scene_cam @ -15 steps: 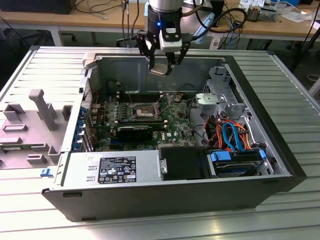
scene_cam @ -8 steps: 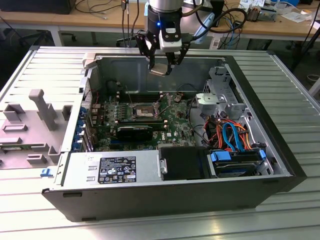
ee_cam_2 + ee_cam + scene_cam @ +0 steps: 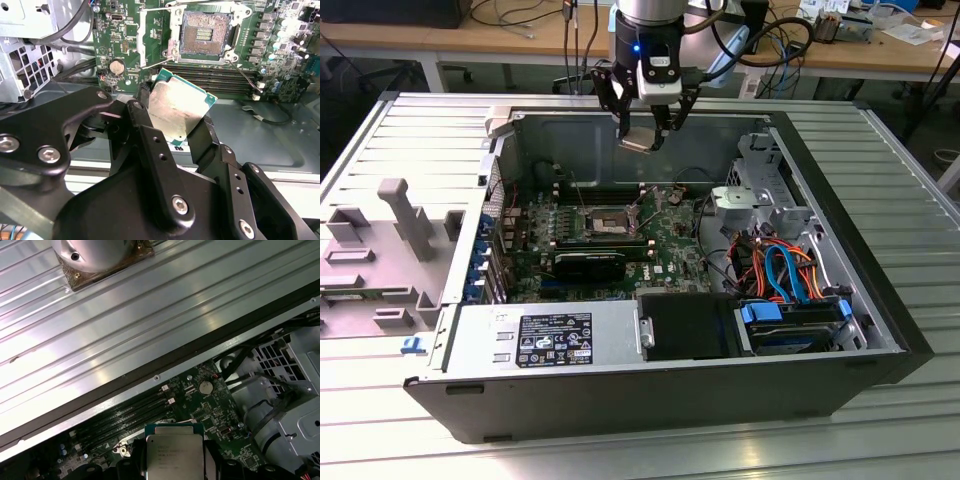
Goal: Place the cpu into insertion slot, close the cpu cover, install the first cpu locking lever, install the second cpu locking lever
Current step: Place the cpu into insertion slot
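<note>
The black two-fingered gripper (image 3: pixel 642 133) hangs above the open dark grey computer case (image 3: pixel 620 405). Its fingers (image 3: pixel 149 140) pinch the small flat square silver-topped cpu (image 3: pixel 176 107) by opposite edges (tilted, well clear of the board). The second wrist view shows the square, dark-centred insertion slot (image 3: pixel 204 34) uncovered on the green circuit board (image 3: pixel 120 45), while the first wrist view shows the chip beside long black memory slots (image 3: pixel 125 415).

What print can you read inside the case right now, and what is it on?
cpu: faint lines of print on its metal top, too small to read.
power supply label: white print on black, too small to read.
motherboard: white markings by the parts, too small to read.
Nothing legible to quote.
</note>
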You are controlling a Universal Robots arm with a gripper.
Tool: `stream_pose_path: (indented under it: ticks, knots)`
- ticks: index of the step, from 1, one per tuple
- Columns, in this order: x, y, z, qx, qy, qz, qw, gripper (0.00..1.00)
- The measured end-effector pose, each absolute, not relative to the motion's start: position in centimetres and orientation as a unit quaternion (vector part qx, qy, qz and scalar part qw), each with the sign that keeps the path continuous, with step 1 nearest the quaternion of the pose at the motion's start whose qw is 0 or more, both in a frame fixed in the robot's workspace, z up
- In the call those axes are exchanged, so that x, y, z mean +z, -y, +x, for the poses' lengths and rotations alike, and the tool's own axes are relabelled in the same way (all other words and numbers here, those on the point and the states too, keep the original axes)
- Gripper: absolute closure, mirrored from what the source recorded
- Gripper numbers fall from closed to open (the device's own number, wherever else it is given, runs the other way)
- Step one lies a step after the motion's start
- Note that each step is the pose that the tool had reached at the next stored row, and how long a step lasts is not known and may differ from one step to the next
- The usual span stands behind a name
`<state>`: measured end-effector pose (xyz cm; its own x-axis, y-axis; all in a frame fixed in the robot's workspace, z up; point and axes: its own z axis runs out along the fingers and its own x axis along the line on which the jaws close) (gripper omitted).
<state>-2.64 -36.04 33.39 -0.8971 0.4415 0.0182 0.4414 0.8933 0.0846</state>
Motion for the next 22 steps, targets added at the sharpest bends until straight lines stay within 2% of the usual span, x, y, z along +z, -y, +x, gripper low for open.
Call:
stream_pose_path:
  ticks: [22]
  knots:
    - [33.36,36.04,-2.64,0.043,-0.97,0.238,0.001,0.45]
